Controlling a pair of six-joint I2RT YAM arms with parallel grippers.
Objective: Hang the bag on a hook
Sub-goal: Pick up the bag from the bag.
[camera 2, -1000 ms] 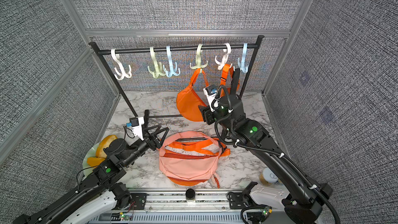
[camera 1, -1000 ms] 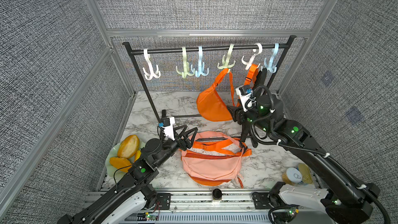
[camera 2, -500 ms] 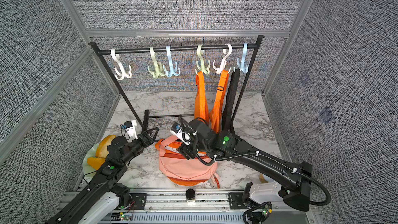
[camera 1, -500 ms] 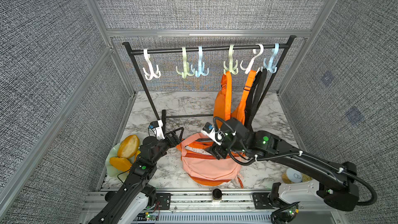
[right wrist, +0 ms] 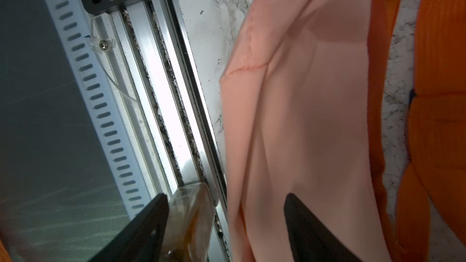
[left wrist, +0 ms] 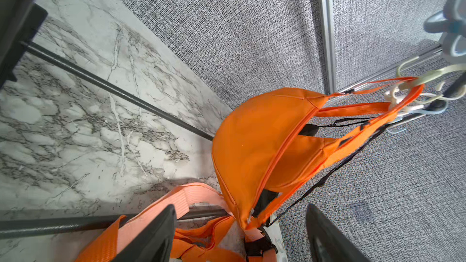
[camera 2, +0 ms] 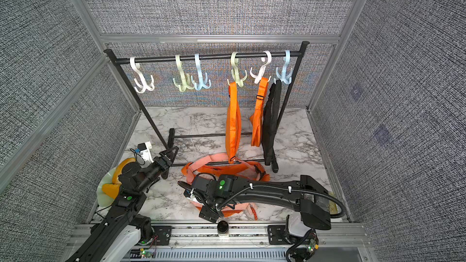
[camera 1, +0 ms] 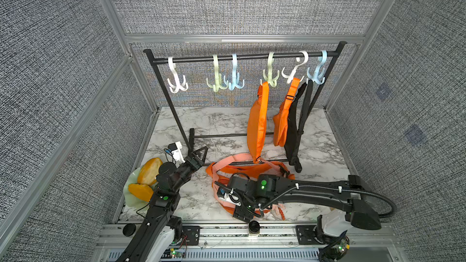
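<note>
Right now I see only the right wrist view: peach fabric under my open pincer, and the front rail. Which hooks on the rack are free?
Observer: Three at the rack's left end: a white hook, a green hook and a blue hook.
Operator: Where does the peach bag's strap lie?
Observer: It loops away from your arm, across the rack's front base bar.
Operator: Is the left pincer busy?
Observer: No, it is open and empty, beside the rack's left end.
</note>
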